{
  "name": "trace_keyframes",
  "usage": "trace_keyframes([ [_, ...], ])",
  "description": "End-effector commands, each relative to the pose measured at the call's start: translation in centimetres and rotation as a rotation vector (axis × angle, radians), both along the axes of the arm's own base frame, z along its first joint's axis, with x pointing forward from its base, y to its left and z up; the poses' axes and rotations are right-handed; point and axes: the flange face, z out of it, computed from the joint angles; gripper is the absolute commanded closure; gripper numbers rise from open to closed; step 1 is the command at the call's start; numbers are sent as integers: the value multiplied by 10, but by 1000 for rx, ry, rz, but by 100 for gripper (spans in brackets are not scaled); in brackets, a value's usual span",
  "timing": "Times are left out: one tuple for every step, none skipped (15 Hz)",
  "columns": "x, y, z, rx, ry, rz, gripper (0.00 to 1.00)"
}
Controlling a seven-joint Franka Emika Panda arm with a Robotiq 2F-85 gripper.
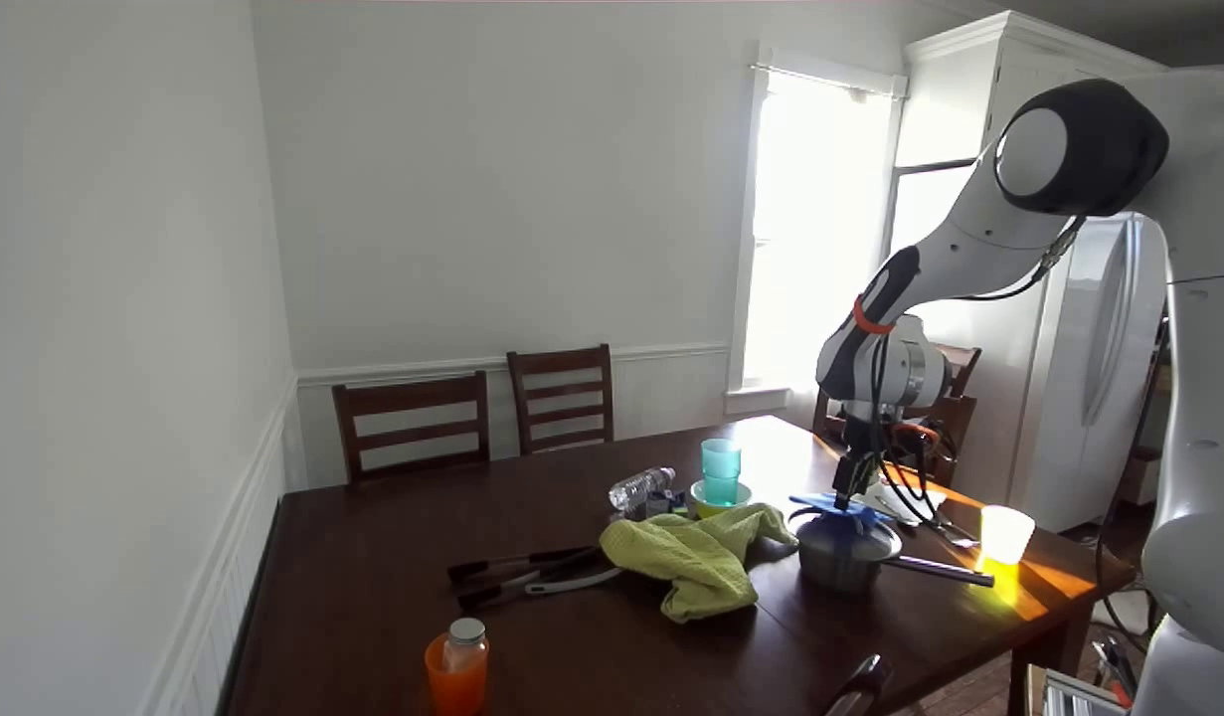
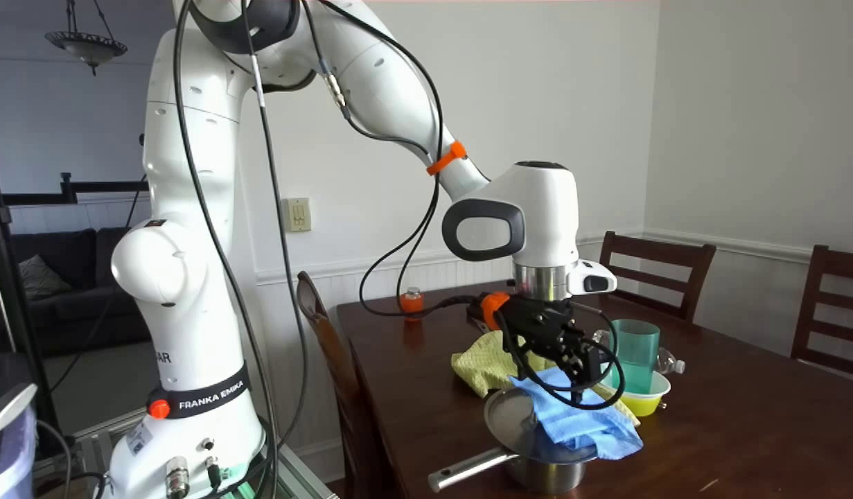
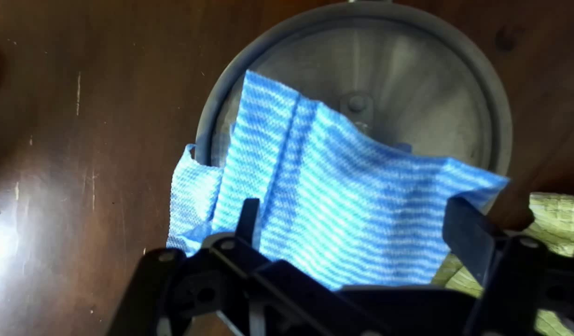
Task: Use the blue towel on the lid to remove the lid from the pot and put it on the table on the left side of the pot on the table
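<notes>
White arm [image 2: 391, 93] arched high, sloping down toward the pot [image 2: 547, 477], wrist [image 2: 547, 215] upright above the pot, black gripper [image 3: 352, 210] pointing down over the pot, fingers [image 3: 468, 238] spread wide apart.

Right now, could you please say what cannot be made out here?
Inside of pot: hidden by lid, every view.
Middle of lid: under blue towel, wrist view.
Utensils, one end: hidden by green towel, in an exterior view.
Jar, bottom: hidden by orange cup, both exterior views.

The pot [image 1: 832, 565] stands on the worktop [image 1: 373, 567], lid [image 2: 506, 418] on, towel [image 2: 575, 426] over it; in an exterior view, a cloth [image 1: 689, 559] lies to the left.
</notes>
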Motion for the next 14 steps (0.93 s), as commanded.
trace_keyframes([
  [8, -11, -12, 30, -20, 2, 0],
  [10, -12, -14, 35, -20, 3, 0],
  [11, -13, -16, 38, -18, 3, 0],
  [12, -13, -19, 40, -16, 4, 0],
  [13, -13, -20, 42, -13, 5, 0],
  [14, -13, -23, 44, -9, 10, 0],
  [14, -12, -24, 48, -4, 13, 0],
  [14, -11, -26, 54, -2, 19, 0],
  [15, -10, -27, 53, 4, 25, 0],
  [15, -9, -29, 55, 8, 29, 3],
  [15, -8, -30, 52, 16, 30, 10],
  [15, -8, -30, 53, 18, 32, 18],
  [15, -8, -31, 49, 23, 32, 31],
  [15, -8, -31, 48, 25, 33, 38],
])
